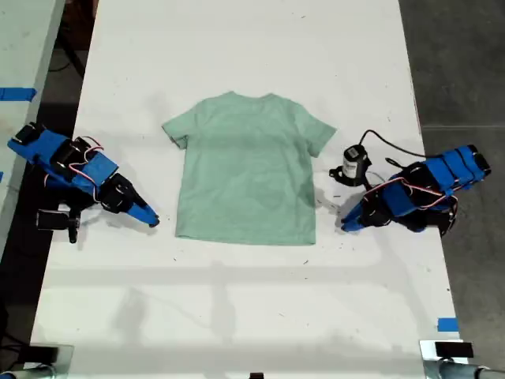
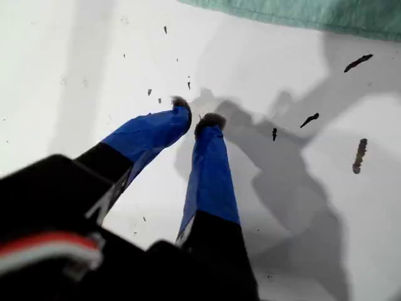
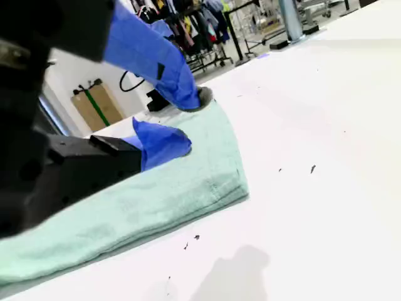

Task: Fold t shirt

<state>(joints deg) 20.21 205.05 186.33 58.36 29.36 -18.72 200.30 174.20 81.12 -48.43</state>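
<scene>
The mint-green t shirt point(image 1: 248, 170) lies flat and spread out in the middle of the white table point(image 1: 237, 47), neck toward the far end. My first gripper point(image 1: 348, 224) rests on the table at the exterior view's right, a short way off the shirt's lower corner. Its blue-taped fingers point(image 2: 210, 163) stand slightly apart at the tips, holding nothing, and a strip of the t shirt point(image 2: 313, 12) shows beyond them. My second gripper point(image 1: 151, 221) lies low at the exterior view's left, turned on its side. Its fingers point(image 3: 166, 141) stand slightly open before the t shirt's hem corner point(image 3: 232, 185).
The table's long edges run close behind both arms, with dark floor point(image 1: 465, 63) at the exterior view's right. Blue tape marks point(image 1: 447, 324) sit near the table's near corner. Dark specks point(image 2: 358, 61) dot the surface. A cardboard box point(image 3: 97, 103) and clothes racks stand beyond the table.
</scene>
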